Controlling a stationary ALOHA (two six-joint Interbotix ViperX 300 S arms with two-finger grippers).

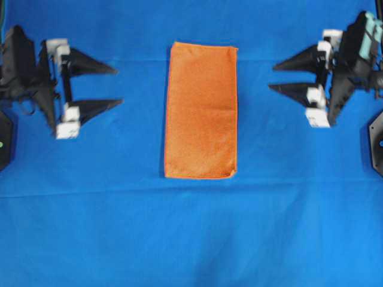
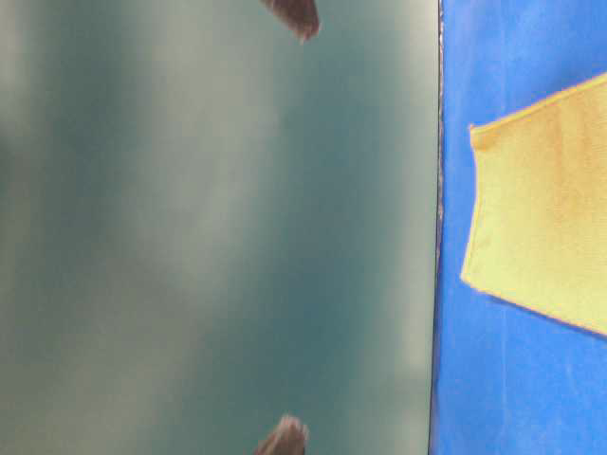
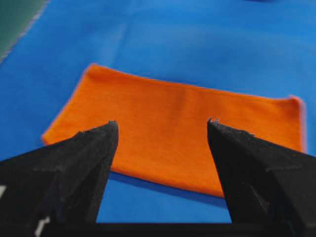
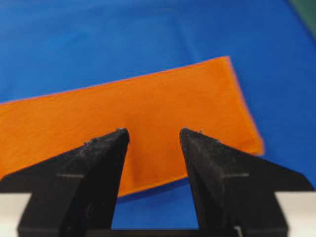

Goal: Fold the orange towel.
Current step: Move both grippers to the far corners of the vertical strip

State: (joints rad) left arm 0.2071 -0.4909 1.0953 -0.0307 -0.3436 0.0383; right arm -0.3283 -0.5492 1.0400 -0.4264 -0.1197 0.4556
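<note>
The orange towel (image 1: 201,110) lies flat in the middle of the table, a tall narrow rectangle with its long sides running from far to near, and its nap has the fine, grainy look of terry. A thin stitched hem traces its left and near edges, while the right long edge looks softer and rounder, like a fold. Faint creases cross it about halfway down. Under it spreads the large blue cloth (image 1: 191,239), smooth and matte, covering the whole work surface with only shallow ripples. The left gripper (image 1: 118,85) sits well to the left of the towel, its two black wedge-shaped fingers (image 1: 90,63) spread wide apart and pointing toward the towel, grasping nothing; white blocks mark where the fingers join the dark arm. The right gripper (image 1: 271,78) mirrors it on the far right, also parted and empty, though its fingers stand somewhat closer together. From the left wrist camera the towel (image 3: 173,133) shows beyond the rough-edged, dull black fingertips (image 3: 98,143), which look like hard plastic. In the table-level view the towel (image 2: 541,218) reads washed-out yellow against the blue cloth (image 2: 455,379), beside a blurred grey-green background (image 2: 218,227).
</note>
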